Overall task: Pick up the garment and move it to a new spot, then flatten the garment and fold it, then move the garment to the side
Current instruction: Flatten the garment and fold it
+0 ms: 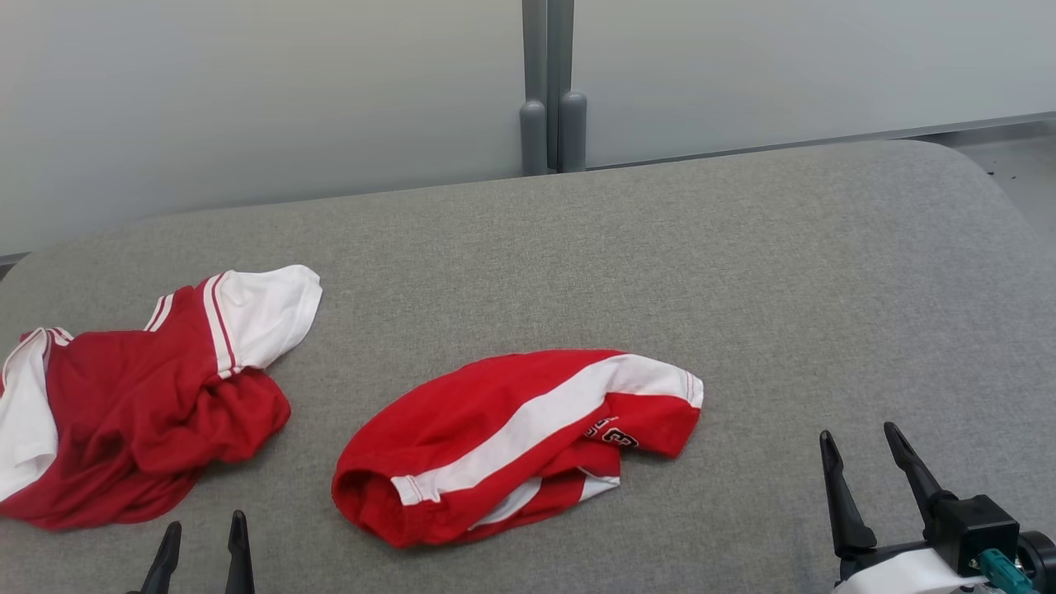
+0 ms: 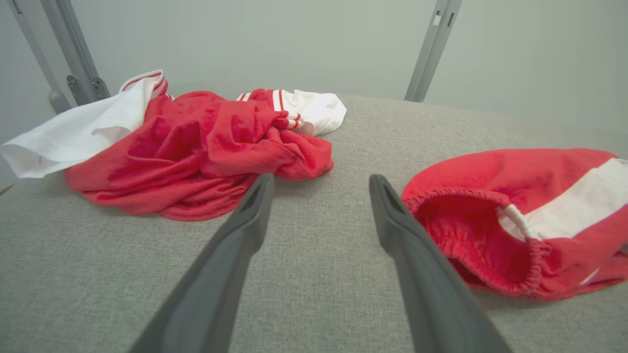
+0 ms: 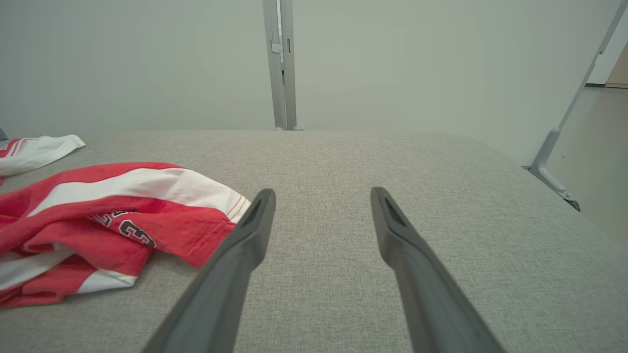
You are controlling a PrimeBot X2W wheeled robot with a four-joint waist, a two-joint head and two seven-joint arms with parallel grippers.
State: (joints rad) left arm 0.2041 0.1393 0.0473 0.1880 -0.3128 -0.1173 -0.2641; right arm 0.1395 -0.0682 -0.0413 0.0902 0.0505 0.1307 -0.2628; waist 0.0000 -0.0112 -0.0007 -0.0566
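Note:
Two crumpled garments lie on the grey padded table (image 1: pixel 742 272). Red shorts (image 1: pixel 511 445) with a white side stripe sit near the middle front, elastic waistband toward me. A red shirt with white sleeves (image 1: pixel 140 404) is bunched at the far left. My left gripper (image 1: pixel 206 521) stands open at the lower left, between the two garments and touching neither. In the left wrist view its fingers (image 2: pixel 321 177) frame bare table, the shirt (image 2: pixel 196 147) ahead left, the shorts (image 2: pixel 515 215) right. My right gripper (image 1: pixel 858 431) is open, right of the shorts (image 3: pixel 98 215), over bare table (image 3: pixel 323 190).
A pale wall panel with twin grey posts (image 1: pixel 553 124) runs along the table's far edge. The table's rounded right corner (image 1: pixel 982 173) drops to the floor. A slanted grey frame leg (image 3: pixel 554 166) stands off the right edge.

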